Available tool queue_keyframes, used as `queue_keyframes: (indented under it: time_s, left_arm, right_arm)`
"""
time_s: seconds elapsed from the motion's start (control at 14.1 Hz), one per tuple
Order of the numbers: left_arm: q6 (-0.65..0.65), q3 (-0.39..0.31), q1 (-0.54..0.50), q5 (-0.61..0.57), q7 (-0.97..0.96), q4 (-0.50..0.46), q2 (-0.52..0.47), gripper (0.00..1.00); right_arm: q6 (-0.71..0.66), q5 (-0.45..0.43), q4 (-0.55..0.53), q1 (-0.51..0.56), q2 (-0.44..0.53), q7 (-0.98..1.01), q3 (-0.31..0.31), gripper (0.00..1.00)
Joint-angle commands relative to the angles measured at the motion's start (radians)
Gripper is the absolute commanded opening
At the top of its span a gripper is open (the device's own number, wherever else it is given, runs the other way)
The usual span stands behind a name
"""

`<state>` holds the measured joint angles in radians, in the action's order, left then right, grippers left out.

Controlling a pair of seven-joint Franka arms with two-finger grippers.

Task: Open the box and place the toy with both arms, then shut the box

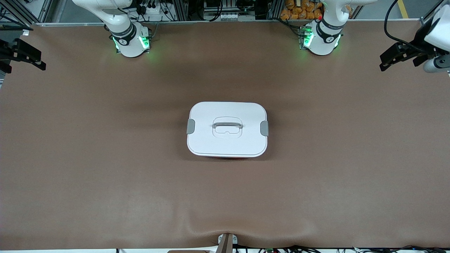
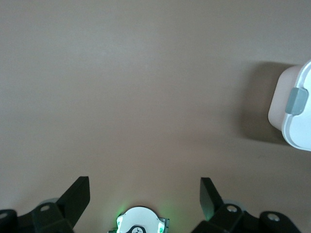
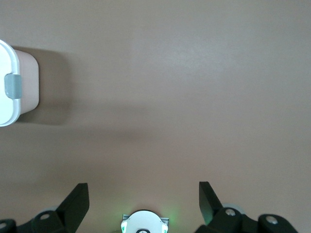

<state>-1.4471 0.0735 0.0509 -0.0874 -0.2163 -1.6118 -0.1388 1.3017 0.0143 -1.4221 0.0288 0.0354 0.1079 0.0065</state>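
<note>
I saw the box [image 1: 227, 129] sitting in the middle of the brown bench [image 1: 105, 158], with its white lid [image 1: 228, 112] shut on top. A grey clip [image 1: 190, 126] sat at the lid's end toward the right arm, and another grey clip [image 1: 264, 128] at the end toward the left arm. The grey handle [image 1: 227, 125] lay flat in its dip in the lid.

From above, the lid hid nearly all of the pink tub. I could only see a thin pink strip under the lid's edge nearest the front camera. I could not see the toy anywhere, and I could not tell what was in the box.

The left gripper [image 2: 145, 193] hung over bare bench at the left arm's end, well apart from the box. Its jaws stood wide open and held nothing. Only a corner of the box showed in the left wrist view.

The right gripper [image 3: 144, 194] hung over bare bench at the right arm's end, also well apart from the box. Its jaws were wide open and empty too. In the front view this gripper was cut off at the edge, so I saw only part of it.

The left arm was moving; the right arm was nearly still.
</note>
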Motion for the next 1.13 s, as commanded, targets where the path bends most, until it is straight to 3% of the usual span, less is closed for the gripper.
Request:
queue_keyframes:
  time_s: [0.0, 0.42, 1.06]
  left_arm:
    - [-0.015, 0.005, -0.003, 0.012, 0.025, -0.013, -0.012, 1.0]
    - [0.03, 0.005, -0.006, 0.009, 0.018, 0.036, 0.001, 1.0]
    - [0.044, -0.006, -0.025, 0.023, 0.025, 0.038, 0.001, 1.0]
  right_arm:
    - [0.004, 0.021, -0.017, 0.011, 0.024, 0.001, 0.006, 1.0]
    - [0.001, 0.027, -0.017, 0.01, 0.024, 0.001, 0.006, 1.0]
    - [-0.001, 0.029, -0.017, 0.014, 0.023, -0.001, 0.006, 1.0]
